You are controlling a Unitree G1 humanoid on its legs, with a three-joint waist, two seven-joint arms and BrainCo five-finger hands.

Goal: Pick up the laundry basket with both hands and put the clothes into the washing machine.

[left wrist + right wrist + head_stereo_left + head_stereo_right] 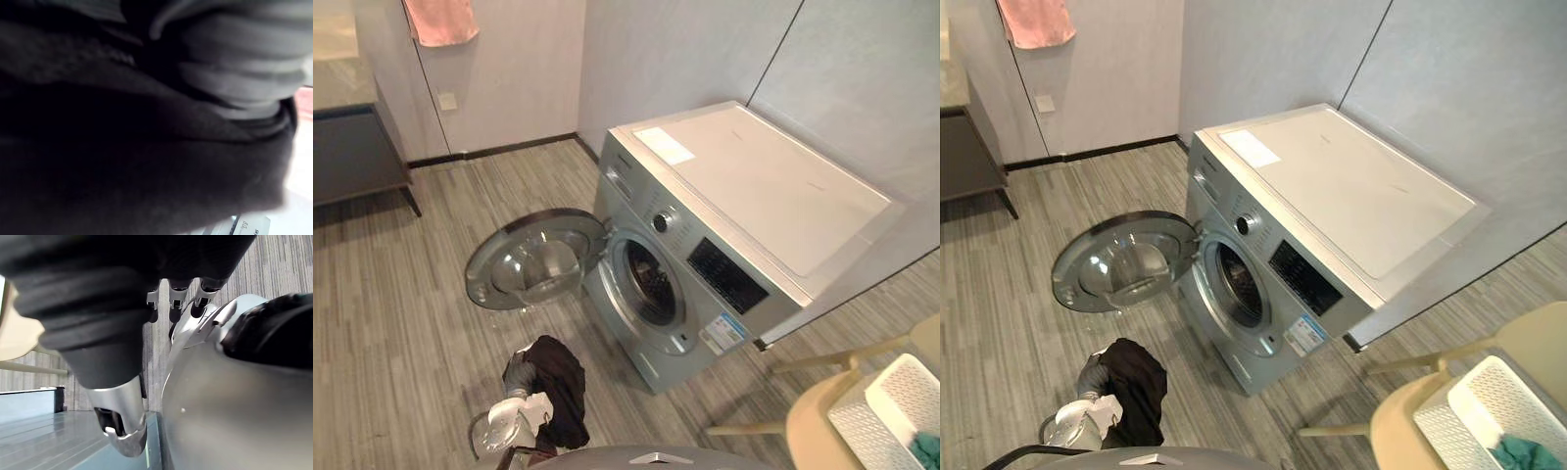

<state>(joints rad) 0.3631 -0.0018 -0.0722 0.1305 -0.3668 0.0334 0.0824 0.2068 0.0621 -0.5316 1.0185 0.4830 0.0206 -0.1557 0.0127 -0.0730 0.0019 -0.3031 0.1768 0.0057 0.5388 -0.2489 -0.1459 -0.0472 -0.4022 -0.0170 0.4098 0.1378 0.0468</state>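
Note:
A silver front-loading washing machine [754, 206] stands against the wall with its round door [533, 259] swung wide to the left and the dark drum opening [649, 284] exposed. Low in front of it, my left hand [516, 372] is wrapped in a black garment [560, 387] that hangs off it above the floor; the same dark cloth [122, 156] lies over the left wrist view. A white perforated laundry basket [1489, 411] with a teal cloth [1528, 455] in it rests on a beige chair at the lower right. My right hand [178, 296] is open and holds nothing.
The beige chair [813, 421] stands just right of the machine's front corner. A dark cabinet [352, 147] stands at the far left wall, and a pink towel [440, 20] hangs above. Grey plank floor [401, 323] stretches left of the door.

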